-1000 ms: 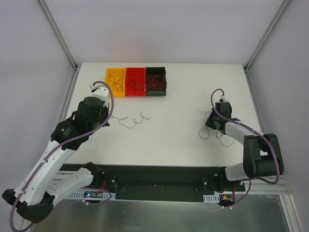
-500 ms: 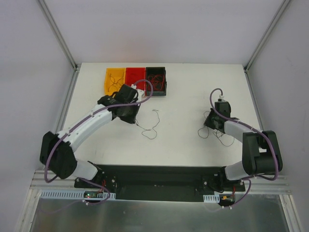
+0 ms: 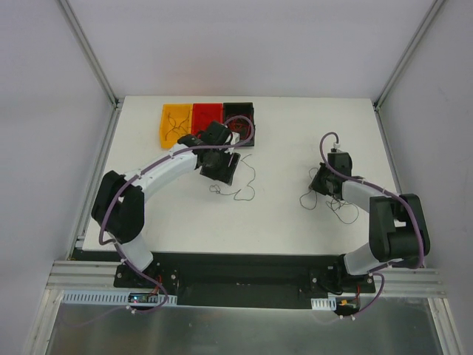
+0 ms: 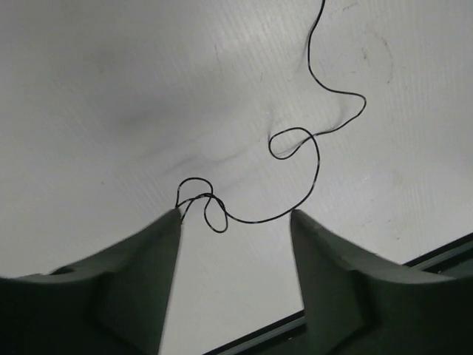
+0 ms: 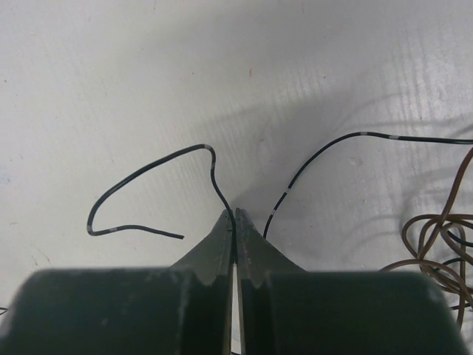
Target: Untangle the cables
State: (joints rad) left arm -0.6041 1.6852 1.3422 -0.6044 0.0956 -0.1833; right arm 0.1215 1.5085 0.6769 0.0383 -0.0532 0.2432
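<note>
A thin black curly cable (image 4: 316,151) lies loose on the white table, seen from above as a black cable (image 3: 238,186) below the bins. My left gripper (image 4: 236,214) is open just short of it, and one small loop lies on the table below the left fingertip (image 4: 174,219). In the top view the left gripper (image 3: 224,171) hovers beside the black bin. My right gripper (image 5: 235,214) is shut on another black cable (image 5: 211,166), which runs straight into the pinched tips. A brown cable (image 5: 436,229) coils to its right. That small tangle of cables (image 3: 329,203) lies by the right gripper (image 3: 321,186).
Three bins stand in a row at the back left: a yellow bin (image 3: 171,112), a red bin (image 3: 199,111) and a black bin (image 3: 229,109), each holding thin wires. The table's near edge (image 4: 436,248) shows as a dark strip just behind the left fingers.
My left arm has shifted to the right below the bins, dragging the black cable rightward, and its jaws have opened off it. The right arm has barely moved.
</note>
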